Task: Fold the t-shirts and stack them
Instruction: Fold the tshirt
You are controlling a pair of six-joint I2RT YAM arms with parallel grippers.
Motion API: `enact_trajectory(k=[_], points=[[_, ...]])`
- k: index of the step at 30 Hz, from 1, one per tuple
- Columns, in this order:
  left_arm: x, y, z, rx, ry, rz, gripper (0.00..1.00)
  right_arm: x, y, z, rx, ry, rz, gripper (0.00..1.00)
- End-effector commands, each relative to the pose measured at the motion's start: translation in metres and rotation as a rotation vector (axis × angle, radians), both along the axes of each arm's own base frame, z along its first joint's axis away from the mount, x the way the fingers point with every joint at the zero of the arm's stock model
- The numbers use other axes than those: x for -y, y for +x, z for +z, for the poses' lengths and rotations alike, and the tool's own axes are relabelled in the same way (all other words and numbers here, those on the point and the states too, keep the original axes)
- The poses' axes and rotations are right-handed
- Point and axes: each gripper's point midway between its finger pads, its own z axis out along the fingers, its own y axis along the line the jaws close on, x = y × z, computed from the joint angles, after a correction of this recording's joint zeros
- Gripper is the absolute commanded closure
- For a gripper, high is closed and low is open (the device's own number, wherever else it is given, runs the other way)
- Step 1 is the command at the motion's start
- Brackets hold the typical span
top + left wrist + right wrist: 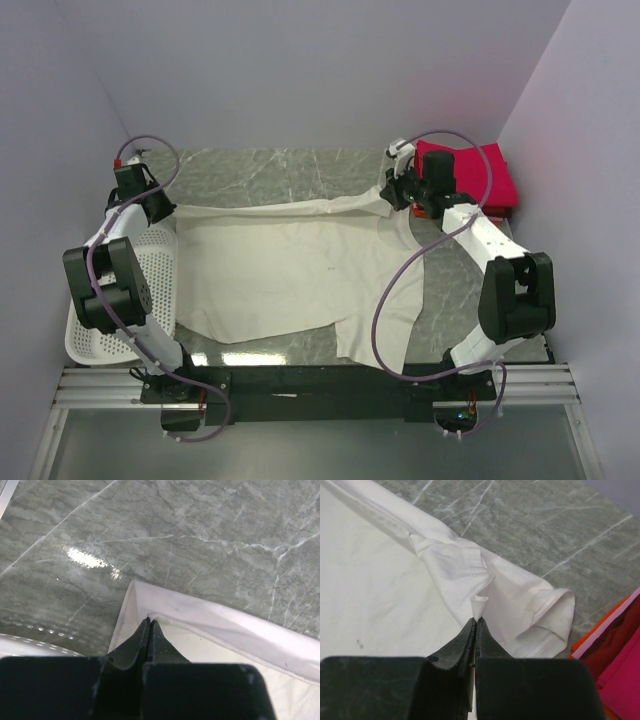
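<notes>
So the big cream-white t-shirt is spread flat across the middle of the marble desk, its far edge pulled into a fairly straight line between the two arms. The left arm has its jaws clenched on the shirt's far left corner, right at the folded edge. The right arm is over at the far right, jaws pinched tight on a little pucker of cloth just beside the sleeve. The crimson-pink t-shirt sits in the far right corner of the desk on top of the orange-red t-shirt, close to that sleeve. The white basket is at the left edge, under the left arm.
</notes>
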Motion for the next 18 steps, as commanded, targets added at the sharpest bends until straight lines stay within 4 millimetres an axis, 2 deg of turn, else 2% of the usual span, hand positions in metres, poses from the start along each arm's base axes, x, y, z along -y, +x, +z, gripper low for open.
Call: enact_trajectory(k=[1, 15, 17, 18], points=[[-0.007, 0.007, 0.012, 0.031, 0.036, 0.0, 1.0, -0.004, -0.008, 0.019, 0.058, -0.003, 0.031, 1.0], [-0.008, 0.007, 0.012, 0.023, 0.051, -0.01, 0.99, -0.002, -0.022, 0.014, 0.045, -0.015, 0.041, 1.0], [-0.011, 0.005, 0.018, 0.038, 0.064, 0.005, 0.94, -0.001, -0.023, 0.012, 0.041, -0.016, 0.038, 1.0], [-0.014, 0.004, 0.031, 0.068, 0.085, 0.025, 0.87, -0.001, -0.023, 0.011, 0.04, -0.017, 0.04, 1.0]])
